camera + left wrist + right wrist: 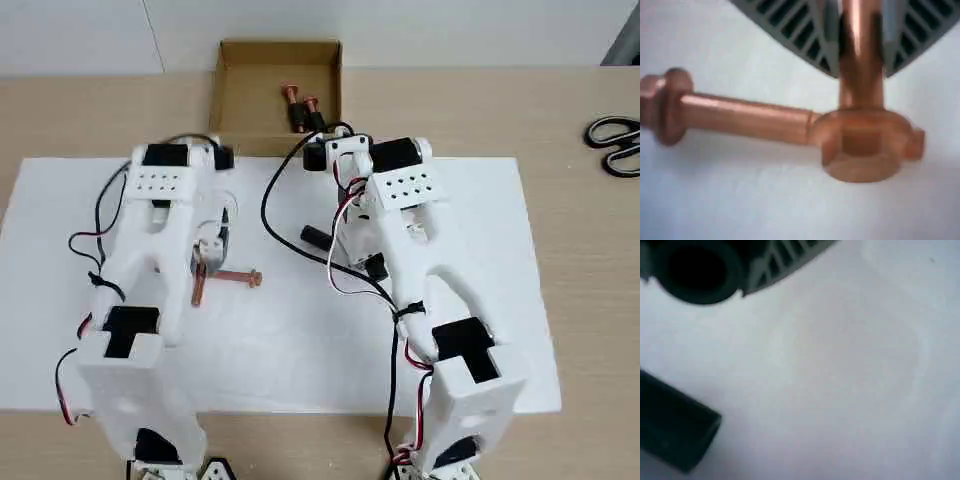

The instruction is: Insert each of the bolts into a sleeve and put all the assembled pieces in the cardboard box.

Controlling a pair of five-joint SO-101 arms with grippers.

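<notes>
— Left claw (pixel 860 70) first: what has it got?

— It is clamped on the shank of a gripped bolt (pixel 860 100), copper, with grey ribbed fingers (pixel 805 25) on either side. In the high view that bolt's long axis runs toward the arm's own base, head at the far end, over the paper sheet (pixel 300 340).

— And beside it?

— A loose bolt (pixel 740 117) lies flat on the sheet, crosswise to the first, its axis running across the table. Its plain end passes under the gripped bolt's head, and its own head points toward the right arm.

— Right claw (pixel 705 267)?

— Closed around a gripped sleeve (pixel 702 296), black, open bore facing the wrist camera. Near it a loose sleeve (pixel 670 435) lies on its side on the sheet, between the two arms, long axis roughly across the table.

— The cardboard box (pixel 228 100)?

— Beyond the sheet's far edge, on the table (pixel 560 260). Two assembled pieces (pixel 300 108) lie in it near the right wall, side by side, copper heads toward the far wall. Scissors (pixel 615 143) lie well off to the right.
</notes>
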